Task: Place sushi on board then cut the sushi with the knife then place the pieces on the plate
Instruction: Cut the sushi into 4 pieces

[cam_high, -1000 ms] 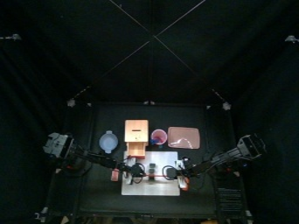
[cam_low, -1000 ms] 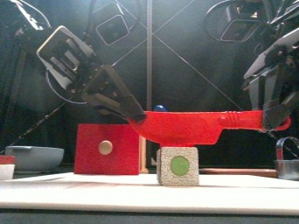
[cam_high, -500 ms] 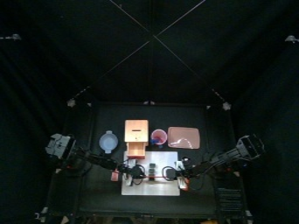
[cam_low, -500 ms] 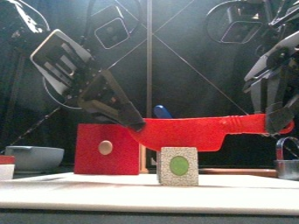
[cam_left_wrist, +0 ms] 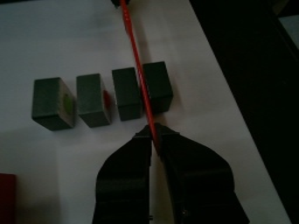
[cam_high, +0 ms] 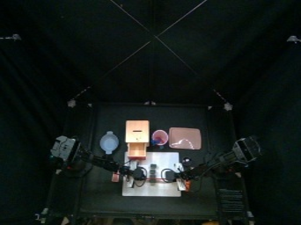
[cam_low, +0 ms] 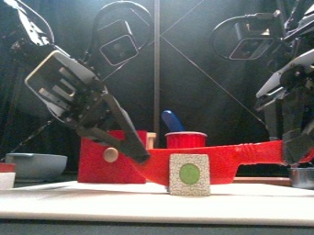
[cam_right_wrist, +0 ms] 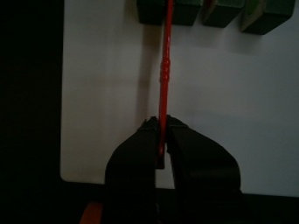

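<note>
Pinching red knife (cam_low: 211, 152) across sushi roll (cam_low: 188, 174): left end effector (cam_left_wrist: 149, 133), right end effector (cam_right_wrist: 165, 123).

We note a robot lab booth: black curtain (cam_high: 150, 53) fills the top view's upper half, small black table (cam_high: 94, 119) below, left arm (cam_high: 69, 149) and right arm (cam_high: 245, 149) flanking it.

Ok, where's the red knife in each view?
Top: red knife over the white board's middle.
Front: knife level, down behind the front sushi slice.
Left wrist: knife from left pincer out across the sushi.
Right wrist: knife from right pincer out to the sushi.
Shared landmark: the white board.
</note>
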Available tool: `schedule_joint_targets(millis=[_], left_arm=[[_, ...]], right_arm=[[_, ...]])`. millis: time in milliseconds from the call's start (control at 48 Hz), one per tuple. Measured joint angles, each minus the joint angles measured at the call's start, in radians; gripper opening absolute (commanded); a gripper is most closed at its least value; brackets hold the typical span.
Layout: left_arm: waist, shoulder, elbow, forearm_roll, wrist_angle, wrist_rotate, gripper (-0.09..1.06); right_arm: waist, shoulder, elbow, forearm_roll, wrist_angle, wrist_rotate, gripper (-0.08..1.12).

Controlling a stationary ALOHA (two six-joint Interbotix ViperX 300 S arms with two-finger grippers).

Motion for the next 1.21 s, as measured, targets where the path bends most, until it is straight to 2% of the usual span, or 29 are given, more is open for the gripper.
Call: schedule_joint_targets(millis=[208, 271, 438, 583, 688, 771, 896, 1000, 1083, 1208], left_arm=[[0.003, -0.026, 0.009, -0.002, 0.003, 0.006, 0.50], [0.011, -0.057, 0.011, 0.008, 0.006, 0.006, 0.50], [0.044, -0.156, 0.017, 0.066, 0.009, 0.006, 0.54], [0.069, -0.216, 0.021, 0.077, -0.009, 0.009, 0.67], [0.098, -0.229, 0.023, 0.077, -0.051, 0.008, 0.82], [0.112, -0.230, 0.023, 0.080, -0.091, 0.008, 0.88], [0.123, -0.235, 0.025, 0.087, -0.186, 0.009, 0.89], [0.141, -0.236, 0.031, 0.091, -0.262, 0.021, 0.89], [0.155, -0.224, 0.035, 0.092, -0.290, 0.041, 0.89], [0.160, -0.187, 0.034, 0.094, -0.302, 0.094, 0.89]], right_arm=[[0.003, -0.011, -0.015, -0.009, 0.031, -0.005, 0.40], [0.003, -0.035, -0.021, -0.023, 0.063, -0.005, 0.40], [0.005, -0.120, -0.029, -0.035, 0.130, -0.006, 0.40], [0.006, -0.187, -0.023, -0.037, 0.176, -0.005, 0.40], [0.008, -0.229, -0.008, -0.038, 0.206, -0.002, 0.40], [0.008, -0.253, 0.000, -0.034, 0.215, 0.002, 0.40], [0.009, -0.302, 0.011, 0.018, 0.241, 0.002, 0.40], [0.006, -0.342, 0.028, 0.123, 0.276, 0.015, 0.40], [-0.003, -0.376, 0.048, 0.236, 0.287, 0.040, 0.40], [-0.006, -0.417, 0.083, 0.357, 0.290, 0.101, 0.40]])
